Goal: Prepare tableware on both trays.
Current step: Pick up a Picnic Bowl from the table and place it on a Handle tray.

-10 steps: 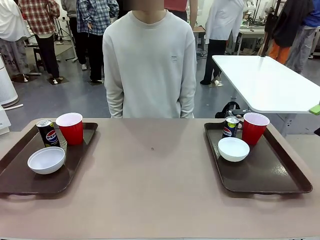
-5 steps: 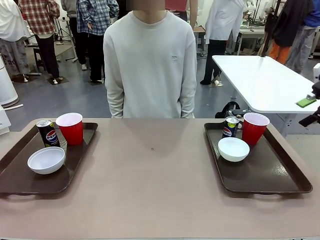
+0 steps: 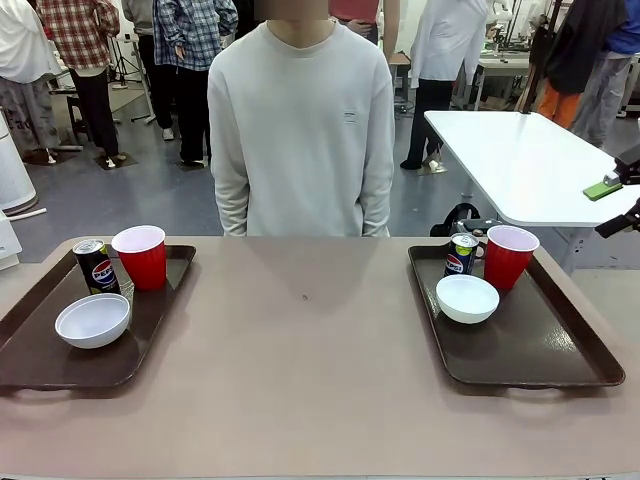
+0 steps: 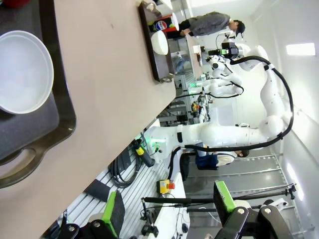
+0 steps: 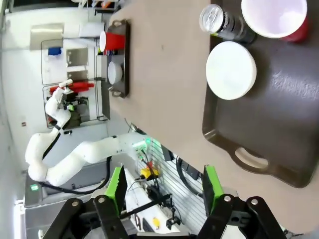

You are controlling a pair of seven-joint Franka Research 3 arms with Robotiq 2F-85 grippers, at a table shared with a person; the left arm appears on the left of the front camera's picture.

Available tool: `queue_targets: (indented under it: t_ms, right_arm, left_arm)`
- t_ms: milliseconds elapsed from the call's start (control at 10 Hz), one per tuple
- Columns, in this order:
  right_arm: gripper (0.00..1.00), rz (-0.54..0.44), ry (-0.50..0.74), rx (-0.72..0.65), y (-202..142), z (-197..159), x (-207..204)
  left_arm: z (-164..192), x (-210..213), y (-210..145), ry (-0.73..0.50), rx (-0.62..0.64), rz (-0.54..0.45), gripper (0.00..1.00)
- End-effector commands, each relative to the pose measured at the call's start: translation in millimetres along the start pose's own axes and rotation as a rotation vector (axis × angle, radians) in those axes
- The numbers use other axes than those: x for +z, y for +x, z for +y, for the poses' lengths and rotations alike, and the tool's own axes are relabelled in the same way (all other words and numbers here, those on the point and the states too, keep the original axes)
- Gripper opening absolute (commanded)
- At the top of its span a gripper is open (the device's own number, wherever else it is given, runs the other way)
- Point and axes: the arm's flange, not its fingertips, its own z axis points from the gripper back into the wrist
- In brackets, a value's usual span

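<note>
1. We watched the right pincer point(image 3: 622, 205) creep in at the right edge of the front view: a second earlier only a sliver of green pad showed there, half a second earlier it sat nearer that edge, and at this moment it had moved a touch further in, high above the counter point(image 3: 310, 360).
2. Its jaws stood apart with nothing between them; in the right wrist view the two green pads point(image 5: 117, 186) framed empty air.
3. The left pincer point(image 4: 169, 209) was also spread wide and empty, seen at the bottom of the left wrist view looking out past the counter edge.
4. Nothing on the counter had shifted across the three front pictures.
5. The left tray point(image 3: 40, 345) at lower left carried a red cup point(image 3: 141, 256), a Pepsi can point(image 3: 96, 267) just beside it, and a white bowl point(image 3: 93, 320) nearer us.
6. The right tray point(image 3: 545, 345) at right held the same trio: red cup point(image 3: 510, 256), Pepsi can point(image 3: 461, 254) and white bowl point(image 3: 467, 298), clustered at its far left corner.
7. The person point(image 3: 300, 130) stood at the far side, hands out of sight behind the counter edge.
8. We judged both trays already set, and the right arm's small shift looked like settling away from the work rather than reaching for anything.
</note>
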Motion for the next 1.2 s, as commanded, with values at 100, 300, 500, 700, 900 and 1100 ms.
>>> queue_targets:
  t_ms: [100,300,500,700,900,1100]
  right_arm:
    - [0.80,-0.147,-0.010,0.049,-5,4,-3]
    - [0.80,-0.255,0.012,-0.034,-12,-25,-21]
    - [0.80,-0.292,0.022,-0.114,-17,-44,-32]
    - [0.80,-0.249,0.004,-0.093,-13,-43,-19]
    - [0.80,-0.249,0.004,-0.093,-13,-43,-19]
    - [0.80,-0.249,0.004,-0.093,-13,-43,-19]
  left_arm:
    - [-2,1,0,-0.015,-0.013,-0.011,0.95]
    - [-2,1,0,-0.015,-0.013,-0.011,0.95]
    - [-2,1,0,-0.015,-0.013,-0.011,0.95]
    - [-2,1,0,-0.015,-0.013,-0.011,0.95]
    - [-2,1,0,-0.015,-0.013,-0.011,0.95]
    - [-2,1,0,-0.015,-0.013,-0.011,0.95]
